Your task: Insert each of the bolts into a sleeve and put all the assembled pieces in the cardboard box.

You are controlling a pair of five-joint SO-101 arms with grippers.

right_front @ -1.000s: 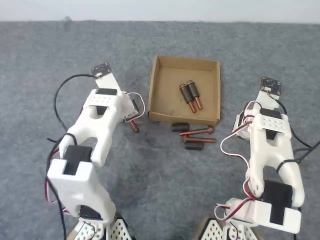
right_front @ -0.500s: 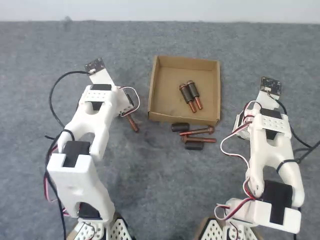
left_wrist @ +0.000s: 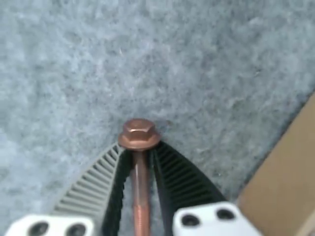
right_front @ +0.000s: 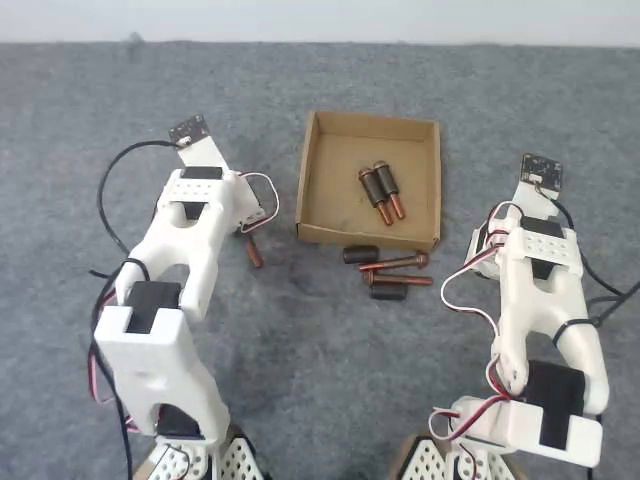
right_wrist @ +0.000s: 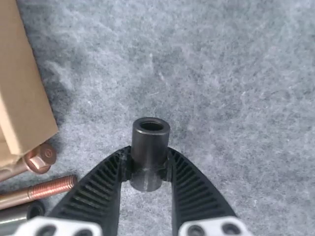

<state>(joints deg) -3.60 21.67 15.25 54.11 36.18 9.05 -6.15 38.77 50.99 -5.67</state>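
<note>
My left gripper (left_wrist: 139,150) is shut on a copper bolt (left_wrist: 140,135), its hex head past the fingertips and its shaft between the fingers. From above, that bolt (right_front: 253,249) is at the left gripper (right_front: 249,234), left of the cardboard box (right_front: 308,185). My right gripper (right_wrist: 149,157) is shut on a black sleeve (right_wrist: 150,140), bore pointing away, just right of the box's front corner. Two assembled pieces (right_front: 382,194) lie inside the box. Two sleeves (right_front: 360,255) (right_front: 388,292) and two bolts (right_front: 395,263) (right_front: 405,280) lie on the carpet in front of it.
Grey carpet covers the table. The box wall (right_wrist: 22,98) is close beside the right gripper, with a bolt head (right_wrist: 40,159) and a threaded end (right_wrist: 47,189) near it. A box corner (left_wrist: 285,187) sits close to the left gripper. Cables loop beside both arms.
The left arm has swung a little left, away from the box, and closed on the bolt, which now points more straight towards the front. The right arm has not moved.
</note>
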